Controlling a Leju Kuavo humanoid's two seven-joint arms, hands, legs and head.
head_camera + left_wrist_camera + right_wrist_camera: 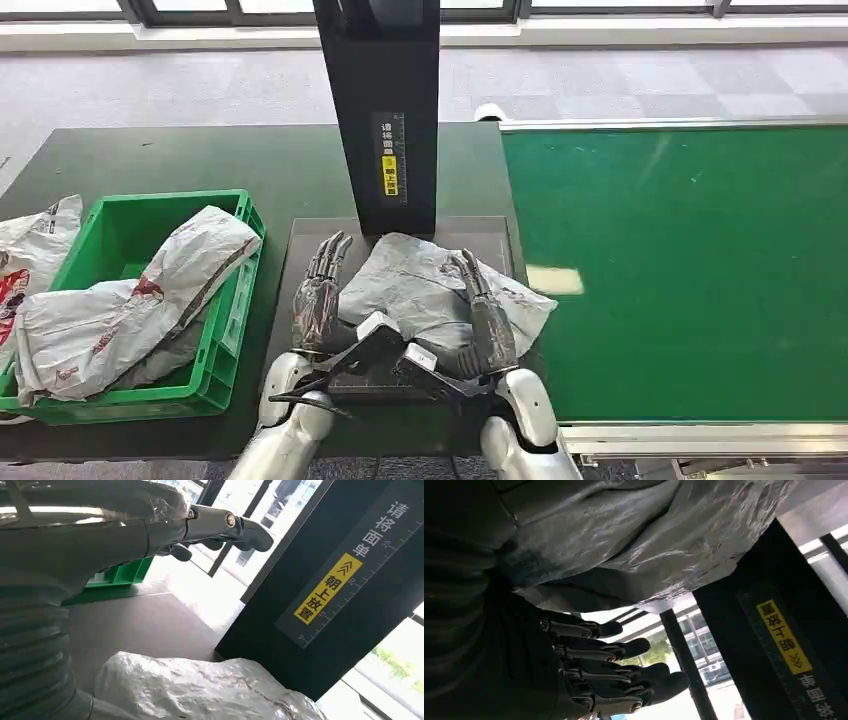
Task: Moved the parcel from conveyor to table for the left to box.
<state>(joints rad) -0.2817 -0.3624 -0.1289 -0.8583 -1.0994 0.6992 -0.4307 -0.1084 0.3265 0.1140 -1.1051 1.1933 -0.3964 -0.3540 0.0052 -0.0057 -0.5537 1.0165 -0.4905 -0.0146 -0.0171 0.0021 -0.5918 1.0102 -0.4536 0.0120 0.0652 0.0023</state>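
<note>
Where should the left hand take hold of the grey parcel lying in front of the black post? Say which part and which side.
Probably the grey parcel by its near-left edge, coming from the left, where the left hand lies open beside it. The bag is soft, flat and crumpled, so that loose edge can be pinched; the black post blocks the far side, and the right hand rests on the right.

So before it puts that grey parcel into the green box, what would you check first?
1. Parcel off the conveyor, on the dark pad: ok.
2. Left hand beside the parcel, fingers straight, no grip: not ok.
3. Right hand touching the parcel's other side: ok; whether it grips, cannot tell.
4. Room in the box: a parcel already fills much of it; cannot tell.
5. Black post right behind the parcel, a lift must avoid it: ok for now.
</note>
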